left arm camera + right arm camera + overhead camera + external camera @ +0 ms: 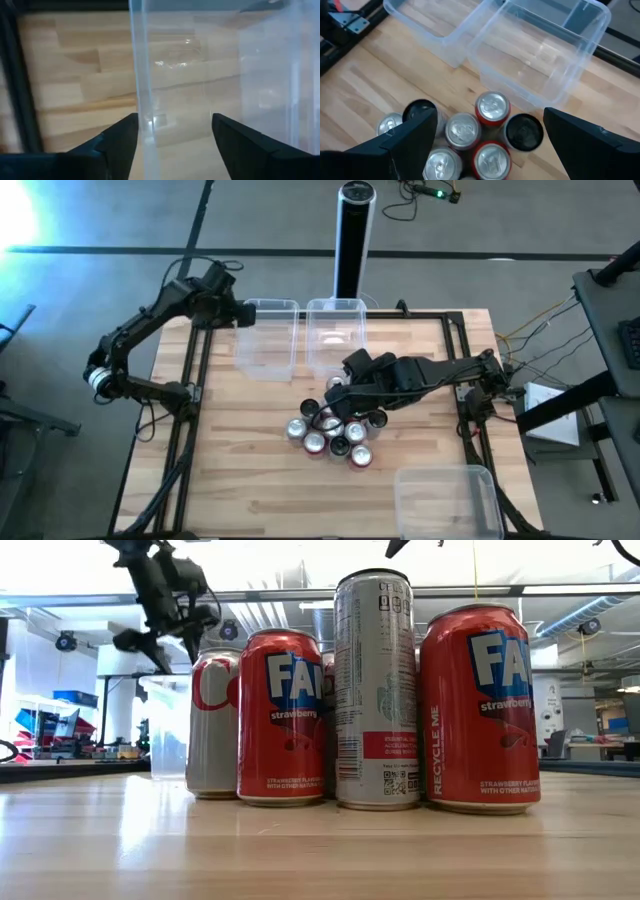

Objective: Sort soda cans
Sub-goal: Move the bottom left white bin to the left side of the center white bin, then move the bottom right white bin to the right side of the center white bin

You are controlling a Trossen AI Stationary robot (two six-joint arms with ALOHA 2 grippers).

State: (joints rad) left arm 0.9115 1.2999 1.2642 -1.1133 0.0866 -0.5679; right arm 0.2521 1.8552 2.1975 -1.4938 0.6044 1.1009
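Note:
Several soda cans (330, 430) stand upright in a tight cluster at the table's middle, with red and silver bodies and black or shiny silver tops (465, 130). My right gripper (340, 387) hovers open over the cluster's far side. In the right wrist view its fingers (495, 145) stand wide apart above the cans and touch none. My left gripper (243, 315) is open at the left wall of the left clear bin (268, 340). That wall (142, 75) rises between its fingers (175, 135). The low view shows this gripper (140, 640) above the bin. My left gripper is open astride the left bin's left wall (145, 120), near the bin's far corner, coming from above. The wall runs close to one finger (122, 137). Whether that finger touches it, I cannot tell.
A second clear bin (335, 330) stands right of the first at the far edge. A third clear bin (445, 495) sits at the near right corner. A tall black-and-silver post (352, 240) rises beyond the far edge. Bare wood lies near and left of the cans.

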